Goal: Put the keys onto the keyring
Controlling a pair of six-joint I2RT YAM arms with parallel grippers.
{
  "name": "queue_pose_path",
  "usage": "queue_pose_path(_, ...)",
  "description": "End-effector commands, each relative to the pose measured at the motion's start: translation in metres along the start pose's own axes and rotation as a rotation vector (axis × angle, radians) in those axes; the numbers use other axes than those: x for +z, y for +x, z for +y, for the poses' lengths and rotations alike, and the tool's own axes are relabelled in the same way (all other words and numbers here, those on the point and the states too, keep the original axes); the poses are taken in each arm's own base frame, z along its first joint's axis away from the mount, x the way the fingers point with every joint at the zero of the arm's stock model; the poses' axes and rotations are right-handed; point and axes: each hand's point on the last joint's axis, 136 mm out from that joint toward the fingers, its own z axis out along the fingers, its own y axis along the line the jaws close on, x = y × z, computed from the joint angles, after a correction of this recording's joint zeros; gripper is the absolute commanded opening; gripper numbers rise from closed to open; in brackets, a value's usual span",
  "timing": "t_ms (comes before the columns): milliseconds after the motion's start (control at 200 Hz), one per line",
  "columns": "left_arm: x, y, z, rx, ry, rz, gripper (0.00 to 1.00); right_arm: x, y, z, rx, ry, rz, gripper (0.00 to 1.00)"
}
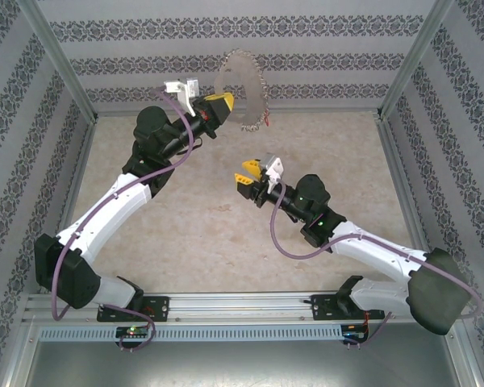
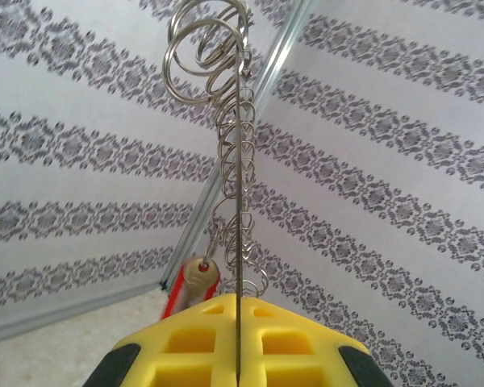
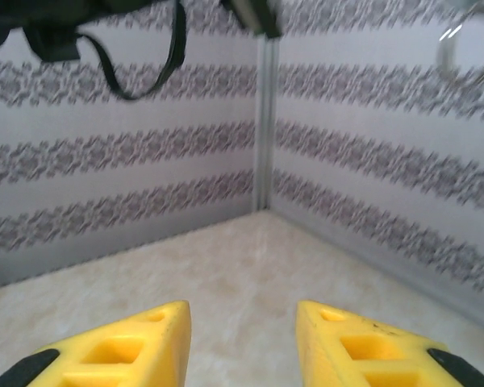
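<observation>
The keyring (image 1: 261,81) is a big thin flat ring-shaped plate with small rings strung along its rim, held upright in the air near the back wall. My left gripper (image 1: 223,106) is shut on its lower left edge. In the left wrist view the keyring (image 2: 239,185) rises edge-on from between the closed yellow fingers (image 2: 185,339) of the left gripper (image 2: 239,302), and a red-headed key (image 2: 195,280) hangs from it on the left. My right gripper (image 1: 246,176) hovers over the table's middle, below the ring, open. In its own view the right gripper (image 3: 242,314) has nothing between its fingers.
The beige table top (image 1: 218,234) is boxed in by patterned walls (image 1: 250,32) with aluminium corner posts (image 1: 403,60). In the right wrist view the left arm (image 3: 56,24) and its cable cross the top, and a blurred bit of the keyring (image 3: 468,40) shows at the upper right.
</observation>
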Motion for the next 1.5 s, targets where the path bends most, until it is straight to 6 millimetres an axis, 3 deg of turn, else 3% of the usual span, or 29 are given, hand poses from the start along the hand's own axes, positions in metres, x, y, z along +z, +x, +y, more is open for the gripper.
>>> queue_pose_path(0,-0.007,-0.043,-0.037,0.086,0.107,-0.126,0.00,0.003,-0.047,-0.010,-0.072,0.066,-0.198,0.38)
queue_pose_path(205,-0.005,-0.042,-0.026,-0.014,0.085,-0.153,0.00,0.013,-0.062,-0.019,-0.070,0.132,-0.293,0.27)
queue_pose_path(385,-0.004,-0.043,-0.029,-0.068,0.089,-0.156,0.00,0.017,-0.076,-0.020,-0.127,0.165,-0.357,0.27)
queue_pose_path(709,-0.003,-0.038,-0.012,-0.162,-0.013,-0.139,0.00,0.018,-0.102,-0.033,-0.228,0.270,-0.431,0.32)
queue_pose_path(1494,0.001,-0.033,-0.019,-0.214,-0.004,-0.141,0.00,0.037,-0.095,-0.071,-0.202,0.429,-0.393,0.28)
